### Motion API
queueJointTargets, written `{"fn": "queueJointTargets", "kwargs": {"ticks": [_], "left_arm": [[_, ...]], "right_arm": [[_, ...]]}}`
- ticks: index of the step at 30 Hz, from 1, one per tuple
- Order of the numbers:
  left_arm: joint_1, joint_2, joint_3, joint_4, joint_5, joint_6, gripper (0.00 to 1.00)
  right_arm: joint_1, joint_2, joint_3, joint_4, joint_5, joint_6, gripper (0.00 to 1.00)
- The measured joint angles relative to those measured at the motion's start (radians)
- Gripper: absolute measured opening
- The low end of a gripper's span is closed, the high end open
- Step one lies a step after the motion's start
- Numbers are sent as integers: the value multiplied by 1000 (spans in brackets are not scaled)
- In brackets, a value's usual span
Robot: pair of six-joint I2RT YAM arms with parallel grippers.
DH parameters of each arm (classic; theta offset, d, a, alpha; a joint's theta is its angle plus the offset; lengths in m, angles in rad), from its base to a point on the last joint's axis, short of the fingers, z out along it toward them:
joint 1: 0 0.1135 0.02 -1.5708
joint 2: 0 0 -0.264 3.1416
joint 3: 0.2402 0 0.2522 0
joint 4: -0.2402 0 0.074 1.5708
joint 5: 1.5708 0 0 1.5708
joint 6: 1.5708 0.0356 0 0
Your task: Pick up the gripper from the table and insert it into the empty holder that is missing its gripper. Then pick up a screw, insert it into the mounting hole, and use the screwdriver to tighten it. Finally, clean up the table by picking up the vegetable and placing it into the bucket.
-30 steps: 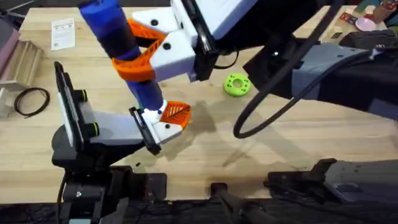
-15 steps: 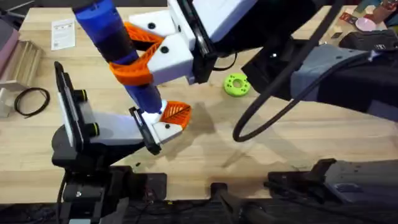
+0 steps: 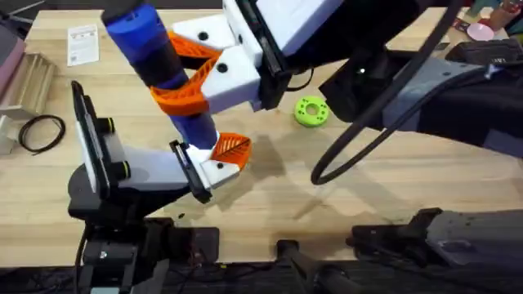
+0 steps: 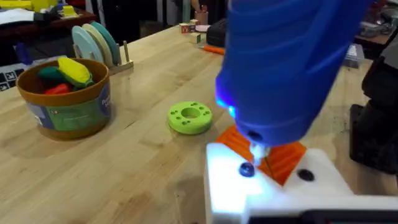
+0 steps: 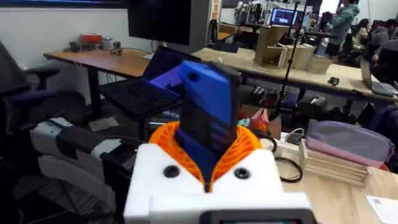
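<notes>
My right gripper [image 3: 178, 72] reaches across the table, shut on the blue screwdriver [image 3: 151, 49], which stands tilted. In the left wrist view the screwdriver [image 4: 286, 62] glows at its nose. Its bit rests on a screw [image 4: 247, 169] in the white holder [image 4: 230, 186] of my left gripper [image 3: 214, 163]. The orange ribbed gripper [image 3: 231, 148] sits in that holder, just behind the bit. The right wrist view has orange pads clamped around the screwdriver [image 5: 208, 106]. The bucket [image 4: 65, 102] holds yellow, red and green toys. No vegetable is in view on the table.
A round green disc [image 3: 311, 111] with holes lies left of the screwdriver, between it and the bucket in the left wrist view. A black cable loop [image 3: 41, 132], a wooden rack [image 3: 33, 77] and a paper card [image 3: 82, 42] lie at the far left.
The screwdriver's upper end has wobbled slightly left and back. Its bit stays on the holder, and the left arm has not moved.
</notes>
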Motion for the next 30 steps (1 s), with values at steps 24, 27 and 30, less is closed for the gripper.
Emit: {"fn": "queueJointTargets", "kwargs": {"ticks": [24, 27, 30], "left_arm": [[0, 0, 0, 0, 0, 0, 4], [0, 0, 0, 0, 0, 0, 4], [0, 0, 0, 0, 0, -2, 4]], "right_arm": [[0, 22, 0, 0, 24, -4, 22], [0, 24, 0, 1, 28, -4, 22], [0, 24, 0, 1, 27, -3, 22]]}}
